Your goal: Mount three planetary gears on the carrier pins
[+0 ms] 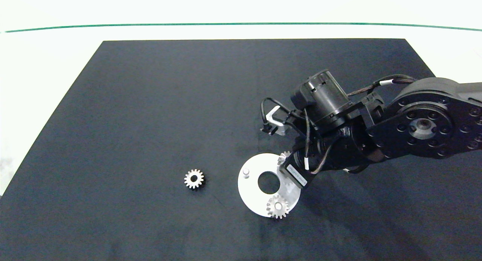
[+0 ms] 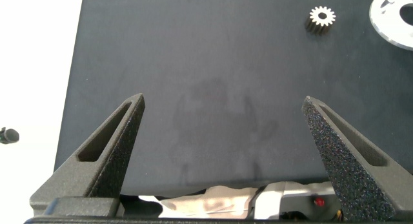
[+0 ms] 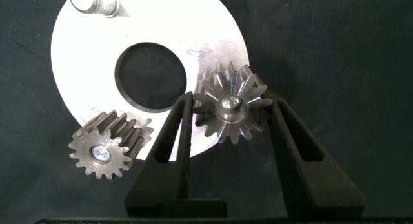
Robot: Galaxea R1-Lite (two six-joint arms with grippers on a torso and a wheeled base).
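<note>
dark matting [image 1: 150,121] covers the white table [image 1: 49,54], and on it lies the white disc [image 1: 252,193] with its big centre hole. one gear [image 1: 278,206] already sits on a pin at the disc's near edge. the right gripper [image 3: 227,127] stands over the disc's far-right side, its fingers [image 3: 171,140] spread around a second gear [image 3: 229,111] that sits on its pin. the third pin [image 1: 246,172] stands bare. the last gear [image 1: 194,179] lies on the mat left of the disc. the left gripper [image 2: 226,121] hangs spread wide over bare mat, holding nothing.
</note>
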